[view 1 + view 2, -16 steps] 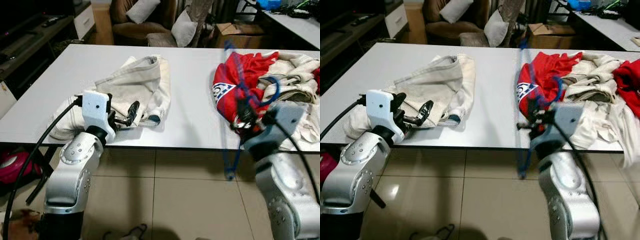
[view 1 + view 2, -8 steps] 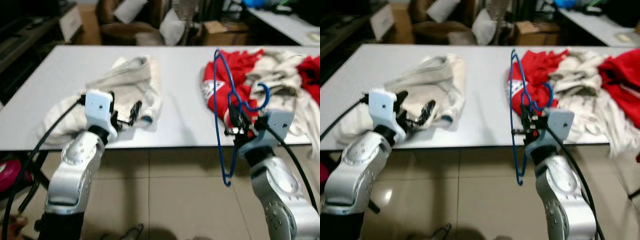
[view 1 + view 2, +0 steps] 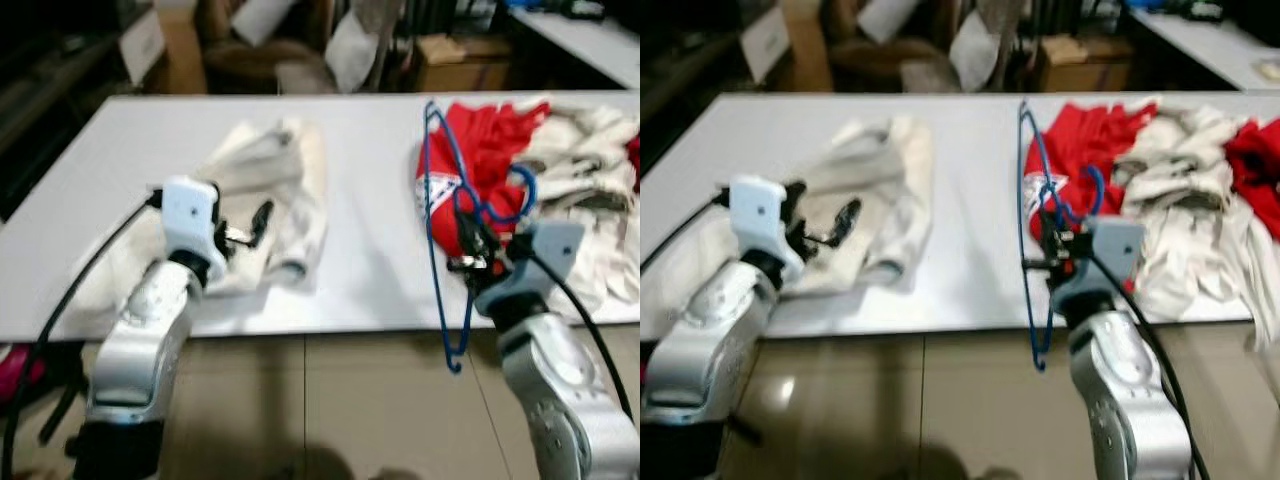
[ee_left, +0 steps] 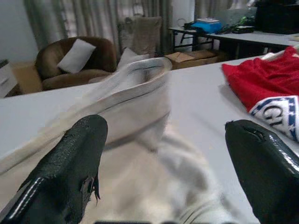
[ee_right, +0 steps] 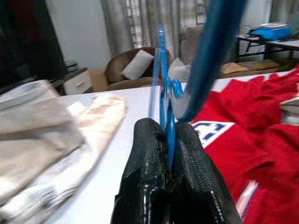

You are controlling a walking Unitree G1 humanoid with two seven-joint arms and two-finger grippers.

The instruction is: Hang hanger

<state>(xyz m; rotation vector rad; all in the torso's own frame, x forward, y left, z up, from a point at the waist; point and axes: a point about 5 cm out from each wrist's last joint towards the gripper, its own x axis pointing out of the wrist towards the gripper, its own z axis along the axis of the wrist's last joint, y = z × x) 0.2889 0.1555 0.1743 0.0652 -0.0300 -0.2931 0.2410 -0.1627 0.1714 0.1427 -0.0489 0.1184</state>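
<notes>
- The blue hanger point(image 3: 440, 230) is held upright at the table's point(image 3: 370, 250) front edge, pinched by the right gripper point(image 5: 168, 154).
- The left gripper point(image 4: 163, 163) is held wide open, empty, over the beige garment point(image 3: 265, 190).

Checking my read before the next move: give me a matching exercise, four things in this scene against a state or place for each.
Things:
1. blue hanger
2. left gripper
3. red shirt
4. cream garment

States or places:
A. open, over cream cloth
B. lying on the table's left half
C. pinched upright in the right gripper
D. lying on the table beyond the right gripper

Pairs: 1-C, 2-A, 3-D, 4-B
</notes>
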